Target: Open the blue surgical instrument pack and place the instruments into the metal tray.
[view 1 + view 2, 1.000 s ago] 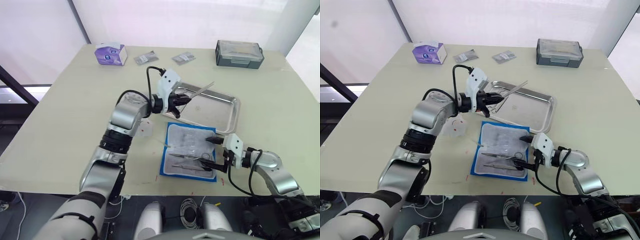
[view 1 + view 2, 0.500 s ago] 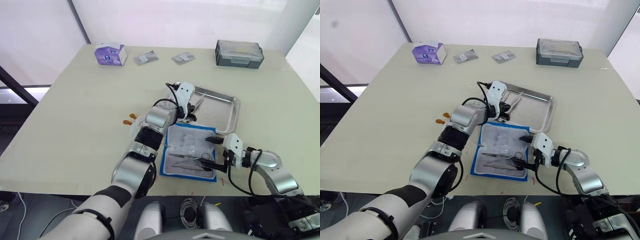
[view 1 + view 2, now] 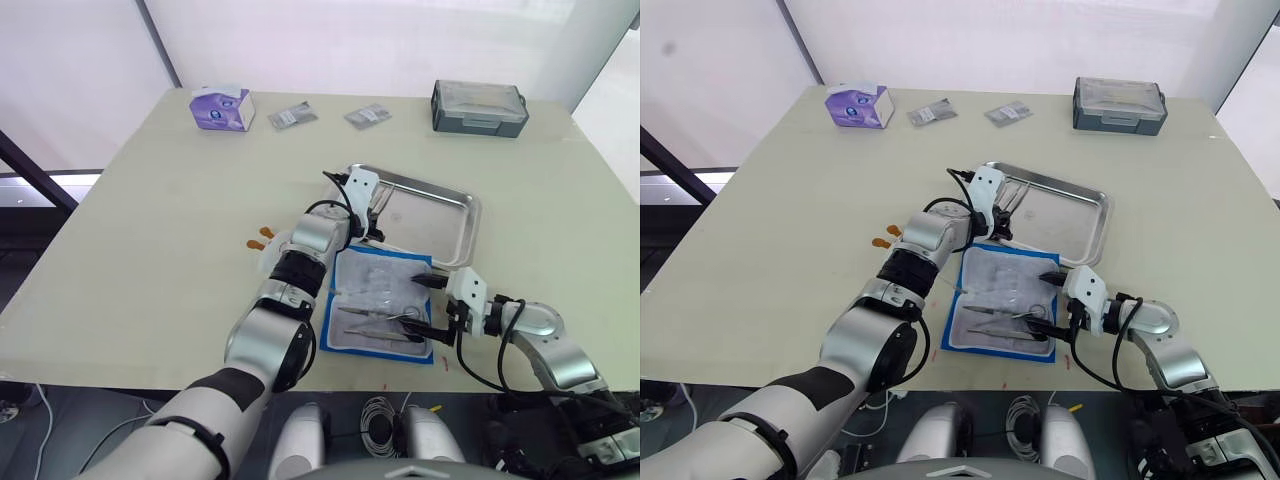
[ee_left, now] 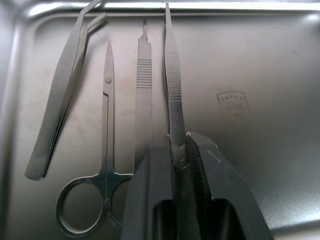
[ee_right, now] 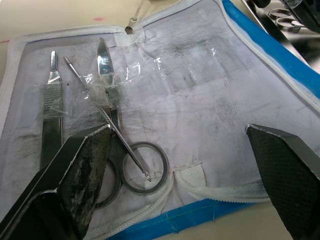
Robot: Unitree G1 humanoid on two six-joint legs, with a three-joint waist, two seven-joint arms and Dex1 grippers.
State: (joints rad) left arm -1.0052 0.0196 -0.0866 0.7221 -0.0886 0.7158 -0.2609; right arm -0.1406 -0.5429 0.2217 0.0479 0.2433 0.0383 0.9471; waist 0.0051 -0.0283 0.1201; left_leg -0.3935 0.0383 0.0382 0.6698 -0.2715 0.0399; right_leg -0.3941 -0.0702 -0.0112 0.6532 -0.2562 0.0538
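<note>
Low and right of centre in the left eye view, the right end effector (image 3: 428, 306) gapes wide and empty at the edge of the open pack (image 3: 378, 304), where scissors (image 5: 117, 150) remain pocketed. Just above it, the left end effector (image 4: 179, 150) pinches forceps (image 4: 172, 80) inside the tray (image 3: 455, 232), beside loose scissors (image 4: 102, 165). A grey box (image 3: 478, 107), packets (image 3: 292, 116) and a purple carton (image 3: 222, 107) line the tabletop's (image 3: 150, 230) top edge.

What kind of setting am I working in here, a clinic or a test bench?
Most likely a lab test bench staged with medical props: a plain beige table by bright windows, a metal tray holding instruments, an open blue surgical instrument pack, and a grey lidded box.
</note>
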